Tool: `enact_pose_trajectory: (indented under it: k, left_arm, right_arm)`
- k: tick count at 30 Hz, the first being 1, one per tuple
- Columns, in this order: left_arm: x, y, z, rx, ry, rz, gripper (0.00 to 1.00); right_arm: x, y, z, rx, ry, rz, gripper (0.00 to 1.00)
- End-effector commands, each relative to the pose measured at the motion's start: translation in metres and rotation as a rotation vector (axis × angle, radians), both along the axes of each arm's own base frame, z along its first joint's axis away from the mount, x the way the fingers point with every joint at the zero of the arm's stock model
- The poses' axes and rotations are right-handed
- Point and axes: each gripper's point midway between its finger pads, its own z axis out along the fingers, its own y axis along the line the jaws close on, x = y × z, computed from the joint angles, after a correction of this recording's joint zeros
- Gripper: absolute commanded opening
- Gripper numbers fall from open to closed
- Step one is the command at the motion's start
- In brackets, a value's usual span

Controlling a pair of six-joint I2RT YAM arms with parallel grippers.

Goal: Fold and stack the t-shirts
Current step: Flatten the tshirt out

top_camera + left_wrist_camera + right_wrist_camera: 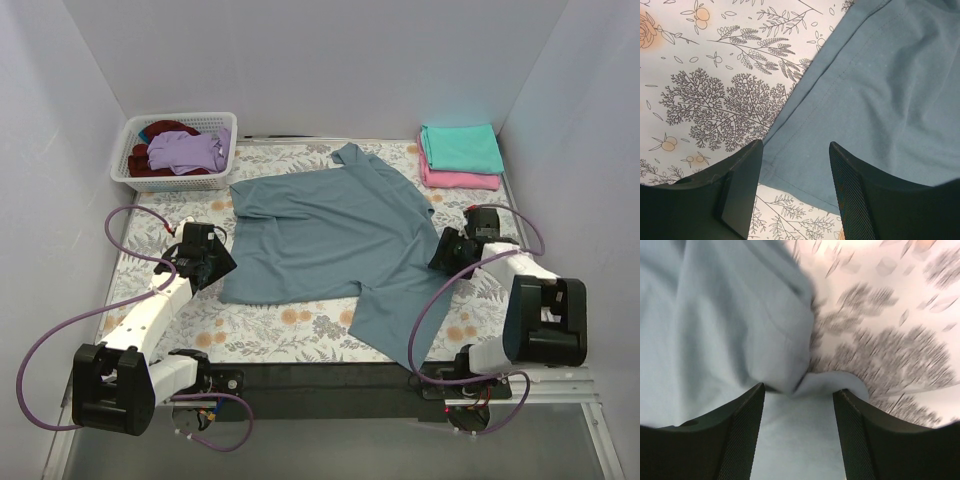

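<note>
Top external shows a floral-print table (pixel 260 335) walled by plain pale panels (pixel 300 60), with the blue-grey t-shirt (pixel 320 235) spread across it. The left end effector (pixel 795 150) and right end effector (pixel 799 392) both are part open over its edges, clamping nothing.

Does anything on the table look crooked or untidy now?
The blue-grey t-shirt lies skewed on the table, one part reaching its near edge, and its cloth is bunched in a fold by the right claw. Nothing looks damaged.
</note>
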Motion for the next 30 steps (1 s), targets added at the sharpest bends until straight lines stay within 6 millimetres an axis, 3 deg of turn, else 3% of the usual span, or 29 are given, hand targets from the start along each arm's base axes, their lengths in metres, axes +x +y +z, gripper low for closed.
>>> enact_pose_trajectory:
  k: [1,5,10,11,12,15,17,18,21,25,30]
  left_arm:
    - [0.004,-0.002,0.006,-0.001,-0.024,-0.013,0.55]
    - [0.003,-0.004,0.003,-0.011,-0.016,-0.021,0.55]
    - [-0.016,-0.013,0.005,-0.078,0.060,0.000,0.55]
    - [-0.020,-0.013,0.006,-0.087,0.070,0.014,0.55]
    - [-0.024,-0.015,0.011,-0.104,0.083,0.040,0.56]
    - [-0.031,-0.019,0.014,-0.114,0.125,0.053,0.56]
    - [-0.041,-0.016,0.006,-0.090,0.184,0.089,0.56]
    - [-0.045,-0.014,0.000,-0.081,0.205,0.099,0.56]
    - [-0.055,-0.008,-0.014,-0.060,0.270,0.151,0.55]
    - [-0.059,-0.002,-0.018,-0.050,0.293,0.251,0.55]
    - [-0.048,0.008,0.000,-0.050,0.230,0.399,0.55]
  right_arm:
    - [0.039,-0.024,0.001,-0.063,-0.059,-0.040,0.65]
    - [0.056,-0.030,0.014,-0.089,-0.091,-0.043,0.68]
    - [0.050,-0.002,0.056,-0.061,-0.190,0.047,0.74]
    - [0.038,0.000,0.053,-0.064,-0.169,0.052,0.77]
    - [0.030,0.020,0.064,-0.057,-0.208,0.109,0.78]
    - [-0.003,0.050,0.058,-0.034,-0.207,0.204,0.79]
    - [-0.018,0.063,0.066,-0.013,-0.252,0.245,0.79]
    - [-0.035,0.078,0.057,0.017,-0.228,0.298,0.79]
    - [-0.062,0.102,0.053,0.077,-0.231,0.396,0.79]
    - [-0.084,0.122,0.055,0.140,-0.253,0.497,0.79]
    - [-0.093,0.129,0.059,0.167,-0.280,0.558,0.78]
